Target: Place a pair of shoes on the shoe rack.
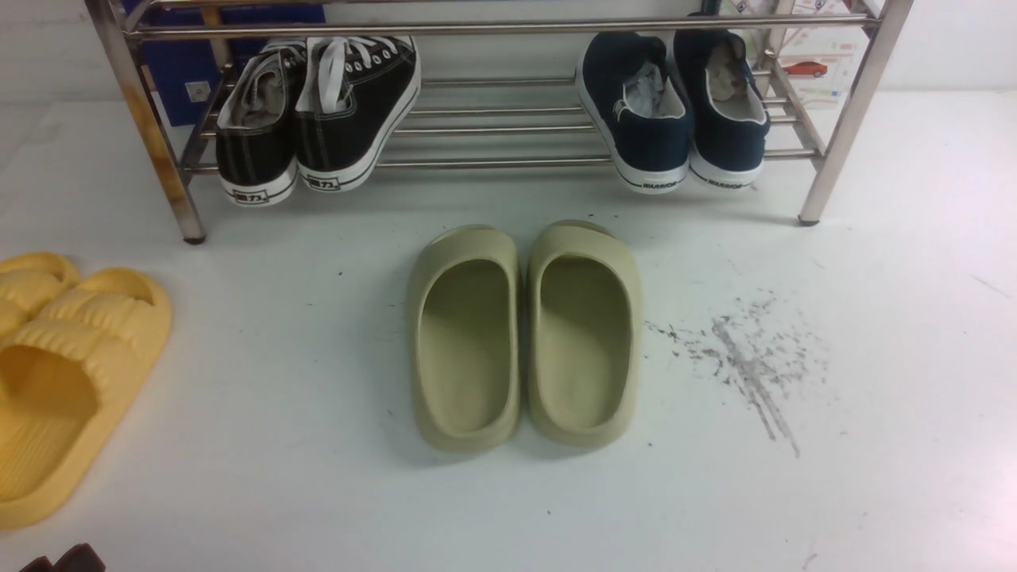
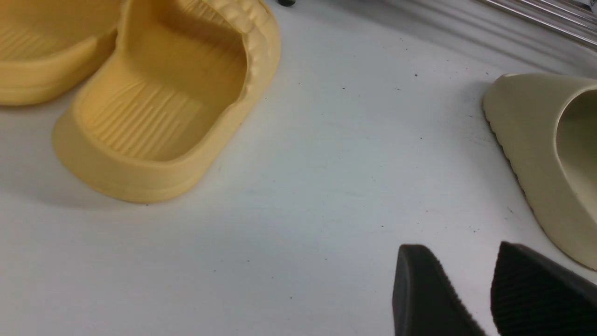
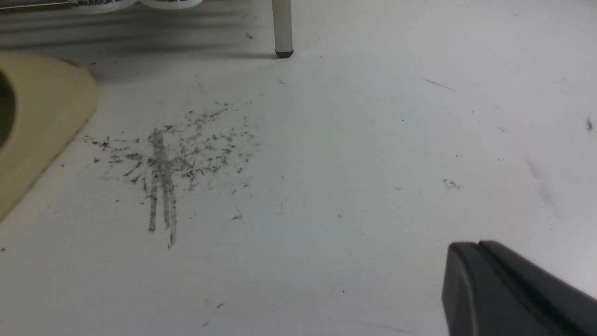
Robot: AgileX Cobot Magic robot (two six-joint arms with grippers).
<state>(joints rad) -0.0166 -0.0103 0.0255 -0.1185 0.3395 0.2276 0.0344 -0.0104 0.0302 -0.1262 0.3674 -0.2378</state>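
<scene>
The two navy-blue slip-on shoes (image 1: 643, 119) stand side by side on the right end of the lower bars of the steel shoe rack (image 1: 493, 28), heels toward me, paper stuffing inside. Their white soles show at the edge of the right wrist view (image 3: 100, 3). My left gripper (image 2: 459, 261) is open and empty, low over the floor between the yellow and olive slides; its tip shows at the bottom left of the front view (image 1: 63, 560). My right gripper (image 3: 475, 247) is shut and empty over bare floor, far from the rack, and out of the front view.
Black lace-up sneakers (image 1: 318, 111) sit on the rack's left end, by the rust-stained leg (image 1: 151, 127). Olive-green slides (image 1: 524, 334) lie mid-floor, yellow slides (image 1: 63, 357) at the left. Grey scuff marks (image 1: 747, 357) are on the right. The rack's right leg (image 3: 281, 28) stands on the floor.
</scene>
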